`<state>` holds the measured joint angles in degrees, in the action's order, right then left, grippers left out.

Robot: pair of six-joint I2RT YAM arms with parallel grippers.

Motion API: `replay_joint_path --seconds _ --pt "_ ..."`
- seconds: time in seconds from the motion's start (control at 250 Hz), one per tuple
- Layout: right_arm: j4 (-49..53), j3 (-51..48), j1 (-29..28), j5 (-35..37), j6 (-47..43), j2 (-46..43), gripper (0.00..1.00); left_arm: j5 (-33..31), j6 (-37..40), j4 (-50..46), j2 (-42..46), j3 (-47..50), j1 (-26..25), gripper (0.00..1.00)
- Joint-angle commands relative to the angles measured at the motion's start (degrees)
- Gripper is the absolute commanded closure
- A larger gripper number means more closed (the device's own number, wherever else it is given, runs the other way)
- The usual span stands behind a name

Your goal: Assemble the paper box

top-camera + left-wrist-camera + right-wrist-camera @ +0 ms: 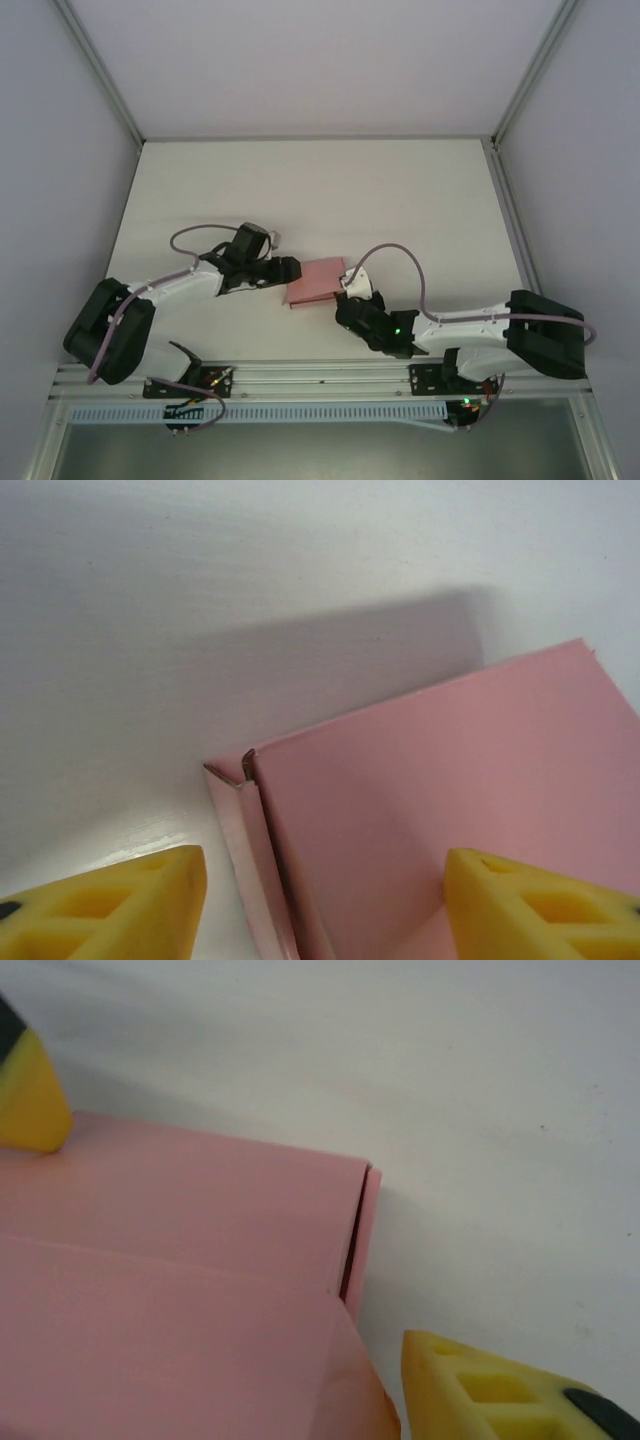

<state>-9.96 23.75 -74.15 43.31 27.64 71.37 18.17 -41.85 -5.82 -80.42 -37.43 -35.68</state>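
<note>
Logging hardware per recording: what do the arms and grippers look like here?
The left arm and right arm have white links and black joints; a greyish cable loops along each. The left gripper and right gripper are black, their fingers yellow with hollow cut-outs.

Paper box (315,280) btwn grippers (293,268) (347,291) (on table (400,200))

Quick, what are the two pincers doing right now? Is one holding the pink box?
Left pincer: open, straddling a corner of the box, not gripping it.
Right pincer: open, straddling another corner, not gripping it.
</note>
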Motion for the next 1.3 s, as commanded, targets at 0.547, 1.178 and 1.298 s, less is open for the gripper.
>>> replay_joint_path --seconds 0.547,1.178,1.298 --pt "12.66 -7.96 6.57 -10.06 16.51 -39.59 0.00 0.27 6.47 4.21 -5.64 1.66 0.80 0.73" --pt "16.81 7.14 28.71 -50.79 27.01 -7.51 0.00 17.22 0.25 27.37 -4.67 11.33 9.88 0.96" --pt "13.52 8.10 29.69 -54.85 26.44 -3.56 0.01 18.63 -1.16 30.34 -4.63 12.79 10.80 0.98"
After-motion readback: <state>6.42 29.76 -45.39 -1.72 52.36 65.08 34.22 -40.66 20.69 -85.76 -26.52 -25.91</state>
